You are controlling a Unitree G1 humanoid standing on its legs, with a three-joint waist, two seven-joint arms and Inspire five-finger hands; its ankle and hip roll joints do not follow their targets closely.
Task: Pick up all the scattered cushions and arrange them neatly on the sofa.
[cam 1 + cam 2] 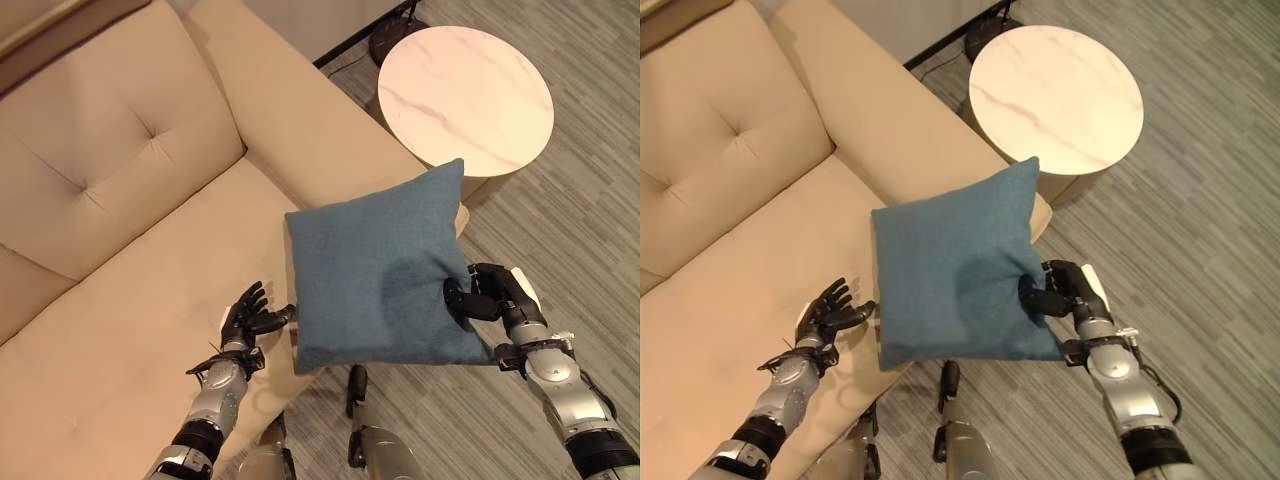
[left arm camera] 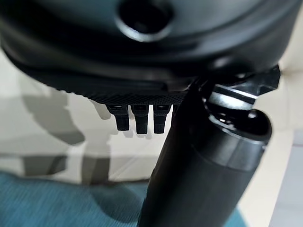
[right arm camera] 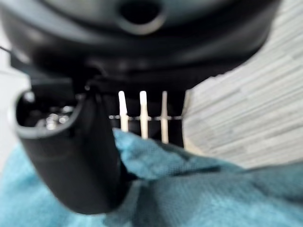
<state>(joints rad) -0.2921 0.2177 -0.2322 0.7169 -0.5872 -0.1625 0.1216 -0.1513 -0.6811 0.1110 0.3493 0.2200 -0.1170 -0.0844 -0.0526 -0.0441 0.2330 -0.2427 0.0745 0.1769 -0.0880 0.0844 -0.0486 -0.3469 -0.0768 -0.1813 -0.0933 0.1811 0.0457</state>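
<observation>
Currently the blue cushion [image 1: 380, 275] is pinched at one edge by the right hand [image 1: 490, 295], apparently thumb against fingers, beside the open left hand [image 1: 250, 315] above the sofa [image 1: 120, 200], so slipping floorwards is risked.

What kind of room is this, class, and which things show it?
Probably a living room or lounge: a beige tufted sofa, a round marble-topped side table beside it, and a blue cushion pinched by the right hand.
</observation>
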